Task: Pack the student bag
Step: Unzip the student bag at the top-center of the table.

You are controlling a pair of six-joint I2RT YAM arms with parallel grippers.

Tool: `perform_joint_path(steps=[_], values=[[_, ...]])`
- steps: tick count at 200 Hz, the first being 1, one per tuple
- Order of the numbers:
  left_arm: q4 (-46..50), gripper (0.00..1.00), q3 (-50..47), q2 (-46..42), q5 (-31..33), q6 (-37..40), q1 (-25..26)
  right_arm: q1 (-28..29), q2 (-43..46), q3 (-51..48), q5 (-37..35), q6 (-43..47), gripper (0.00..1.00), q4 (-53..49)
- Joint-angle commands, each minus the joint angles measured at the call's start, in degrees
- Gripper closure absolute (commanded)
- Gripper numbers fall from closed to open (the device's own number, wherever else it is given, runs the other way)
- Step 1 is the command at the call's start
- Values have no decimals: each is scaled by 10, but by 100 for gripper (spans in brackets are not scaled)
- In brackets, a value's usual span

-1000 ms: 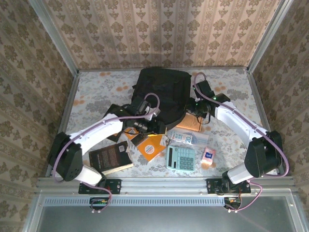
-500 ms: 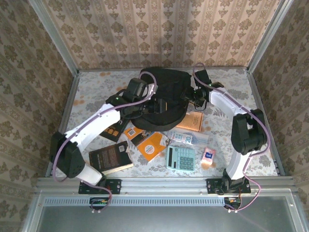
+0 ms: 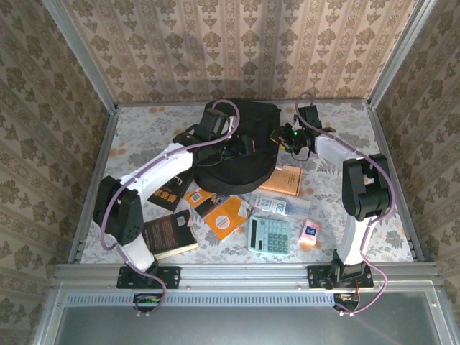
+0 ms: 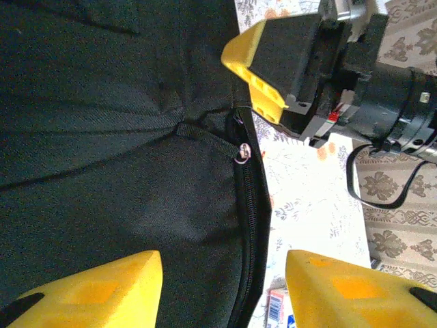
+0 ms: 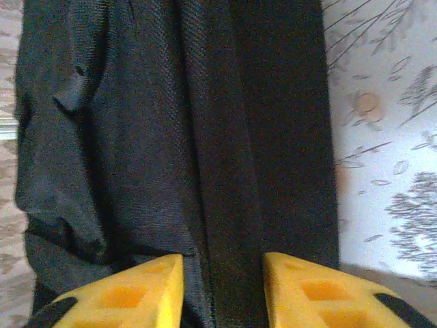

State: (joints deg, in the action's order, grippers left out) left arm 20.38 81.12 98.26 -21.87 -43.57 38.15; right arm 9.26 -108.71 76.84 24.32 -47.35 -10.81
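student bag [image 3: 241,172] flat, long axis near-to-far

Only a "20" on the small blue-and-white packet [image 3: 276,205] just beside the calculator [image 3: 270,236]; other print illegible.

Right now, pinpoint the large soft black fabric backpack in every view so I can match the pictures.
Top external: the large soft black fabric backpack lies at the far middle of the pale floral table cover.
Left wrist: it covers the left and centre, with its zipper running down its right edge.
Right wrist: it covers the left and centre.
Shared landmark: the table cover, right of the backpack in both wrist views.
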Motion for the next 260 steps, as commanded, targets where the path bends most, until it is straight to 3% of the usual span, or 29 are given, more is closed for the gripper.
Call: perform_joint_path(steps=[1, 19, 35, 61, 81, 101, 138, 163, 205, 260], values=[[-15, 48, 8, 7, -14, -24, -4, 4, -16, -13, 59, -2, 57, 29], [-19, 48, 1, 6, -17, -28, -4, 4, -12, -27, 58, 3, 65, 33], [-17, 48, -1, 8, -16, -30, -4, 4, -14, -30, 66, 0, 66, 34], [0, 48, -3, 7, -10, -41, -5, 4, -14, -29, 56, 2, 47, 13], [-5, 48, -12, 0, -12, -54, -5, 6, 3, -36, 22, -1, 45, -11], [-6, 48, -19, -5, -12, -57, -5, 10, 19, -48, 6, -18, 50, -24], [-8, 48, -25, -2, -4, -62, -8, 19, 21, -56, 15, -34, 73, -6], [-22, 47, -24, 6, -11, -96, -11, 19, 47, -107, 20, -71, 84, 100], [-79, 48, -15, 32, -24, -176, -14, 22, 99, -226, 22, -172, 100, 364], [-101, 48, -14, 74, -48, -263, -11, 26, 108, -301, 30, -206, 100, 555]])
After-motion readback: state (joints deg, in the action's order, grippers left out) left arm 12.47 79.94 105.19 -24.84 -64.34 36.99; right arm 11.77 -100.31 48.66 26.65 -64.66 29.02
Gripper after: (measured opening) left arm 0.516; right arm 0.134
